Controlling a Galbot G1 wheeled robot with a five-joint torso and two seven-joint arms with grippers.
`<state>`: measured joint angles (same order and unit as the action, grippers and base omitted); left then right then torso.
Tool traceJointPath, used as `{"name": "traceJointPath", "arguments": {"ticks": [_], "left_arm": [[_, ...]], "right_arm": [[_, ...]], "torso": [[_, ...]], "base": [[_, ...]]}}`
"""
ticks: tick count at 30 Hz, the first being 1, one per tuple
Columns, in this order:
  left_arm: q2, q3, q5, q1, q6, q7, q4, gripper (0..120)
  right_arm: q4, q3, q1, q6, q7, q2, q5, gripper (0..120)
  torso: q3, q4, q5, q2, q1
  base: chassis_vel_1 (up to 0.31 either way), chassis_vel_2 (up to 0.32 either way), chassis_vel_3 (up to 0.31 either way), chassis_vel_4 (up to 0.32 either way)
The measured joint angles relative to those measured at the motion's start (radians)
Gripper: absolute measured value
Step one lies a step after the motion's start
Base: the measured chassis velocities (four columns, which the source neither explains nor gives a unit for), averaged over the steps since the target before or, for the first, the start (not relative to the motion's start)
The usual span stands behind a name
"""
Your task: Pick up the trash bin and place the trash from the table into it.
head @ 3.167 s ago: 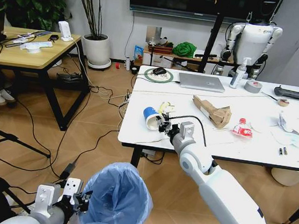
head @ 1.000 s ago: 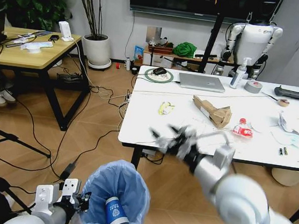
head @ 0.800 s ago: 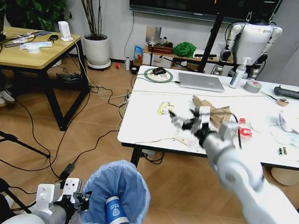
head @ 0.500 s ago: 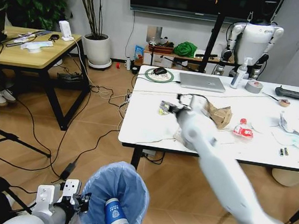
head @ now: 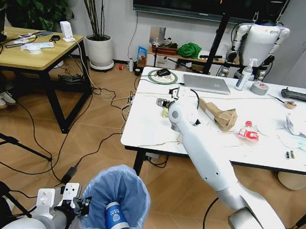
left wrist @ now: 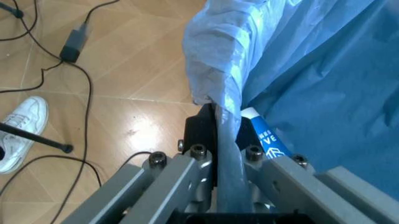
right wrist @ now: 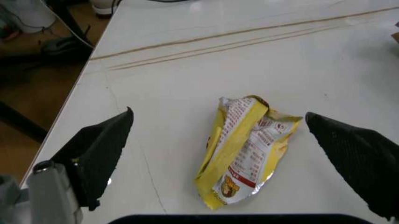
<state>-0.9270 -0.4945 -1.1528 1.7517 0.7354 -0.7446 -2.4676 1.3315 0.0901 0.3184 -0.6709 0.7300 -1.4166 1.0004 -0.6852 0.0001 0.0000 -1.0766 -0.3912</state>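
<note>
The trash bin (head: 116, 201), lined with a light-blue bag, hangs low in front of the table (head: 140, 129). My left gripper (head: 79, 208) is shut on its rim (left wrist: 219, 116). A blue-white paper cup (head: 111, 218) lies inside the bin. My right gripper (head: 164, 102) is open over the table's left part, just above a yellow wrapper (head: 165, 113). In the right wrist view the wrapper (right wrist: 246, 149) lies between the two spread fingers (right wrist: 100, 151). A torn cardboard box (head: 219, 114), a crushed red-labelled bottle (head: 248, 131) and white papers (head: 300, 132) lie further right.
A silver laptop (head: 206, 83), a grey tape roll (head: 259, 88), a spray bottle (head: 246, 74) and a black controller (head: 299, 96) stand along the table's far side. A wooden desk (head: 27, 50) is at the left. Cables (head: 92, 135) cross the floor.
The cup went from the table into the bin. My right arm swung from the bin back across the table and now hovers open over the yellow wrapper. The left gripper kept hold of the bin.
</note>
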Motion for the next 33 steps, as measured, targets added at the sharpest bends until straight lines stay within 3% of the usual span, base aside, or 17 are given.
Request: {"name": "traceJointPath", "arguments": {"ticks": [4,7,9,14,23,29,33], "left_arm": [[0.006,-0.004,-0.018,-0.005,0.0,-0.003,0.0,0],[0.02,-0.014,-0.039,-0.008,0.0,-0.01,-0.004,0],[0.021,-0.015,-0.042,-0.008,0.0,-0.01,-0.006,0],[0.026,-0.015,-0.061,-0.008,0.0,-0.01,-0.019,0],[0.035,-0.016,-0.07,-0.016,-0.003,-0.005,-0.021,0],[0.046,-0.016,-0.073,-0.017,-0.006,0.002,-0.029,0],[0.044,-0.015,-0.072,-0.014,-0.005,0.002,-0.03,0]], "right_arm": [[-0.02,0.001,0.002,-0.001,-0.03,0.0,-0.01,91],[-0.05,0.001,0.007,0.0,-0.059,-0.006,-0.038,77],[-0.054,0.001,0.008,0.001,-0.065,-0.007,-0.046,75],[-0.075,0.008,0.022,0.003,-0.12,-0.005,-0.135,52],[-0.076,0.012,0.031,0.015,-0.139,-0.005,-0.16,25],[-0.042,0.004,0.045,0.052,-0.147,0.003,-0.165,0],[0.05,-0.001,0.068,0.083,-0.165,0.031,-0.117,0]], "torso": [[0.0,0.0,0.0,0.0,0.0],[0.0,-0.0002,0.0001,0.0,0.0],[0.0,-0.0001,0.0,0.0,0.0],[0.0,-0.0002,0.0001,0.0,0.0],[0.0,-0.0001,0.0,0.0,0.0],[0.0,0.0,0.0001,0.0,0.0],[0.0,0.0,0.0001,0.0,0.0]], "base": [[0.0,0.0,0.0,0.0],[0.0,0.0,0.0,0.0],[0.0,0.0,0.0,0.0],[0.0,0.0,0.0,0.0],[0.0,0.0,0.0,0.0],[0.0,0.0,0.0,0.0],[0.0,0.0,0.0,0.0]]}}
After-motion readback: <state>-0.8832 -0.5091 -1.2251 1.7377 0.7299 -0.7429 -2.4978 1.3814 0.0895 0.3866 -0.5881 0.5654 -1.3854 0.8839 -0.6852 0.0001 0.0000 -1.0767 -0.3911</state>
